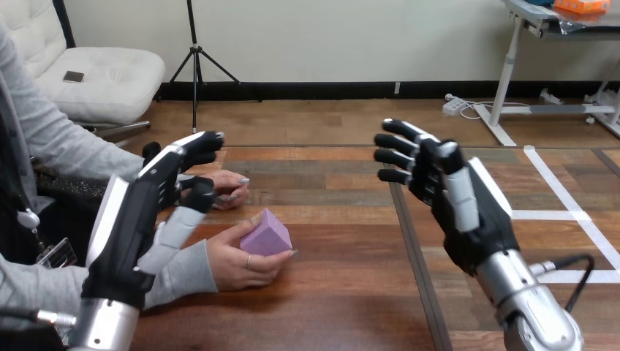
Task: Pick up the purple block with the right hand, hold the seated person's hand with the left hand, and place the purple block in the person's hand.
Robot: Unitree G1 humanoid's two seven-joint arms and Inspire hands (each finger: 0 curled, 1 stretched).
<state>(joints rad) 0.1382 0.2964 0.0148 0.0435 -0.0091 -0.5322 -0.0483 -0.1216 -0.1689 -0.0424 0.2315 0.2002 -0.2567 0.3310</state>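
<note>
Brown wooden table (351, 292) below. Small purple cube-shaped block (267, 234) cupped in the person's hand (237, 265) near the left side. Black-and-white left hand (157, 212) up over the person's sleeve (183, 274), fingers loose, holding nothing. Right hand (446, 190) up, fingers spread, well apart from block.

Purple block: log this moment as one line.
purple block: held in person's near hand | left hand: open, beside it, contact unclear | right hand: open, empty, apart
</note>
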